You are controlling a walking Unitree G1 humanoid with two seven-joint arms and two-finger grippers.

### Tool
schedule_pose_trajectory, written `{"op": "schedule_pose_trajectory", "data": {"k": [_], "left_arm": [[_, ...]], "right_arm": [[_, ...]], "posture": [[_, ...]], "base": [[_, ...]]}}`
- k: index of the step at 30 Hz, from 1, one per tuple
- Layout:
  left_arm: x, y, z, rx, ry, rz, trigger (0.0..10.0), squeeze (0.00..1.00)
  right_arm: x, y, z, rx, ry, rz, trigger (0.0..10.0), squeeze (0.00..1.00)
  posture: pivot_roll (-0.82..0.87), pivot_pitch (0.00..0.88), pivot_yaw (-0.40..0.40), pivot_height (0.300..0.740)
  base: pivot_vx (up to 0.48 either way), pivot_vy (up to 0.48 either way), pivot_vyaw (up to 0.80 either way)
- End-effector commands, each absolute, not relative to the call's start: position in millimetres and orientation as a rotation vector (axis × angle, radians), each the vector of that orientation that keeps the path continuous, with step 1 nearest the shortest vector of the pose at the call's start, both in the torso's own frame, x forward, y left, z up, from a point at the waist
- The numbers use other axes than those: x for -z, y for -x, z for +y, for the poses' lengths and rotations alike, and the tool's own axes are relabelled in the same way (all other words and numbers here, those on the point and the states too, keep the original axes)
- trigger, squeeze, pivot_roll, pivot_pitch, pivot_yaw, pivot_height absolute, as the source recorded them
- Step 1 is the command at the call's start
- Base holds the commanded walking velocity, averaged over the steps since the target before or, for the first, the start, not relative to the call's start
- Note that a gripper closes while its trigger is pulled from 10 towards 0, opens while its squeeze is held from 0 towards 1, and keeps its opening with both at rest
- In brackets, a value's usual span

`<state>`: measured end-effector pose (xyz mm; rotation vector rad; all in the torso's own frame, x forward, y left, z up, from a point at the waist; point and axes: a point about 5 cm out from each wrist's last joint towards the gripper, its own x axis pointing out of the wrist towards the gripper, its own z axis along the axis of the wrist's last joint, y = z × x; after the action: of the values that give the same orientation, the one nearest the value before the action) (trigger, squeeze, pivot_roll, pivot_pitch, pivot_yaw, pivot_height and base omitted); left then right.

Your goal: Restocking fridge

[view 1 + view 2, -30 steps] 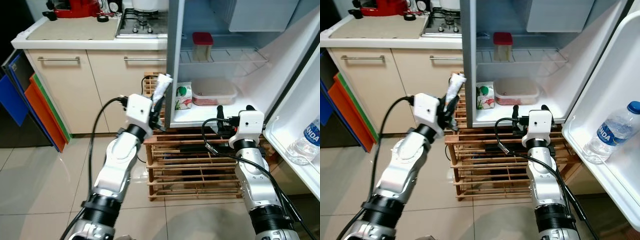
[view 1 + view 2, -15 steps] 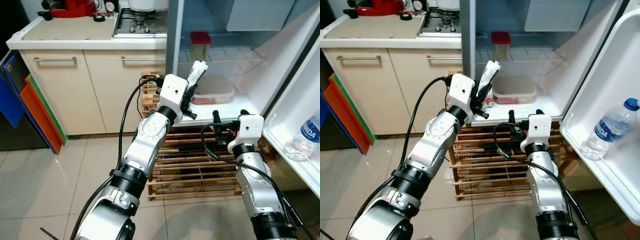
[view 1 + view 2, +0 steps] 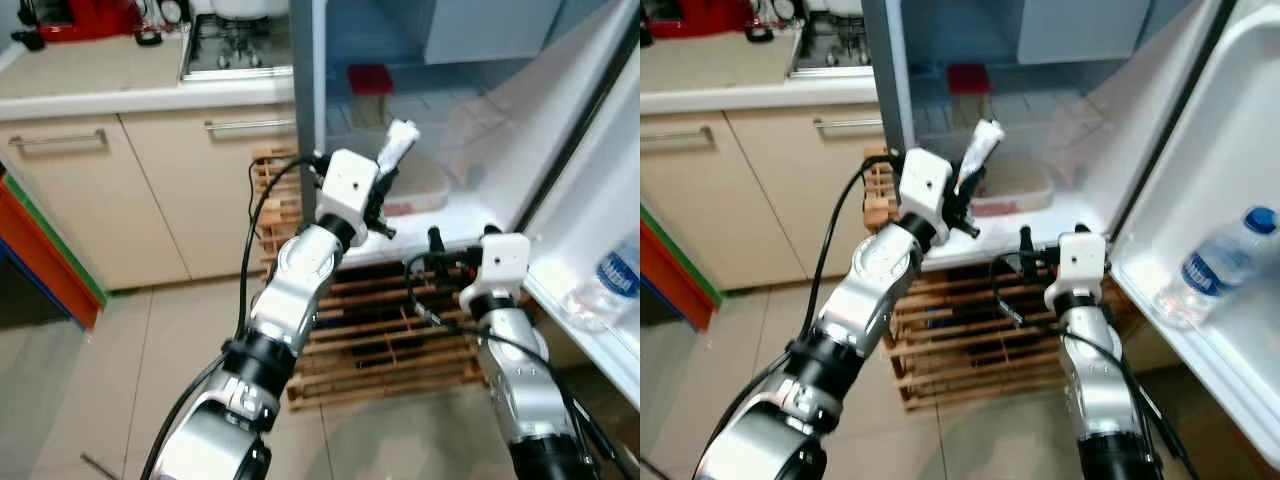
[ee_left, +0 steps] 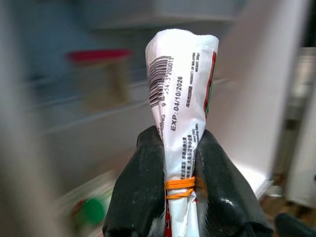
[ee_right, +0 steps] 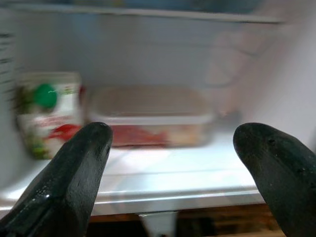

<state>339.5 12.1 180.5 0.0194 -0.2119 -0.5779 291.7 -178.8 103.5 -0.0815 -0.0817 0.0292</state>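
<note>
In the left eye view, the left gripper (image 3: 385, 190) is holding a rolled white packet (image 3: 397, 147) up at the mouth of the open fridge (image 3: 470, 215), just in front of the fridge's lower shelf. A second ago the packet was hanging outside the fridge's left wall, over the wooden rack (image 3: 400, 330); the arm has been swinging it across and is now holding it out in front of the fridge. The right gripper (image 3: 460, 236) is waiting below the shelf edge, fingers spread.

In the right eye view, a water bottle (image 3: 1205, 268) is standing in the fridge's door tray, and a red-lidded jar (image 3: 968, 88) is standing on the upper wire shelf.

In the left wrist view, both black fingers (image 4: 136, 192) are clamping the packet (image 4: 181, 98) at its orange rubber band.

In the right wrist view, the fingers (image 5: 64, 182) are gaping wide and empty, facing a lidded food box (image 5: 150, 116) and a carton (image 5: 42, 111) on the fridge's shelf.
</note>
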Motion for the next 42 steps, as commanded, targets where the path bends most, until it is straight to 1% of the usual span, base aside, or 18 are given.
{"op": "schedule_pose_trajectory", "data": {"k": [1,12,15,21,25,33,36,42], "left_arm": [[-187,-340,7,0.574,-0.001,-0.232,10.0,0.00],[-187,-339,4,0.586,-0.017,-0.234,10.0,0.00],[-184,-338,6,0.584,-0.036,-0.238,10.0,0.00],[-171,-339,24,0.529,-0.026,-0.192,10.0,0.00],[-168,-339,27,0.522,-0.035,-0.185,10.0,0.00],[-172,-337,24,0.570,-0.086,-0.230,10.0,0.00],[-176,-337,22,0.590,-0.053,-0.234,10.0,0.00],[-176,-334,18,0.617,-0.073,-0.240,10.0,0.00]], "right_arm": [[-107,-292,-174,-0.041,0.073,-0.092,10.0,0.00],[-106,-291,-173,-0.037,0.080,-0.091,10.0,0.00],[-107,-291,-174,-0.028,0.101,-0.095,10.0,0.00],[-102,-285,-177,-0.024,0.104,-0.081,10.0,0.00],[-101,-283,-176,-0.024,0.103,-0.079,10.0,0.00],[-102,-283,-172,-0.032,0.102,-0.090,10.0,0.00],[-102,-283,-171,-0.031,0.104,-0.092,10.0,0.00],[-101,-282,-168,-0.034,0.108,-0.089,10.0,0.00]], "posture": [[-0.05,0.000,0.000,0.687],[-0.06,0.000,-0.002,0.640],[-0.06,0.000,-0.005,0.640],[-0.06,0.000,-0.007,0.640],[-0.06,0.000,-0.004,0.640],[-0.06,0.000,0.002,0.640],[-0.06,0.000,0.005,0.640],[-0.06,0.000,0.008,0.640]], "base": [[0.000,0.000,0.00],[0.000,0.000,0.00],[0.000,0.000,0.00],[0.000,0.000,0.00],[0.000,0.000,0.00],[0.471,0.000,0.00],[0.480,0.000,0.00],[0.480,0.000,0.00]]}}
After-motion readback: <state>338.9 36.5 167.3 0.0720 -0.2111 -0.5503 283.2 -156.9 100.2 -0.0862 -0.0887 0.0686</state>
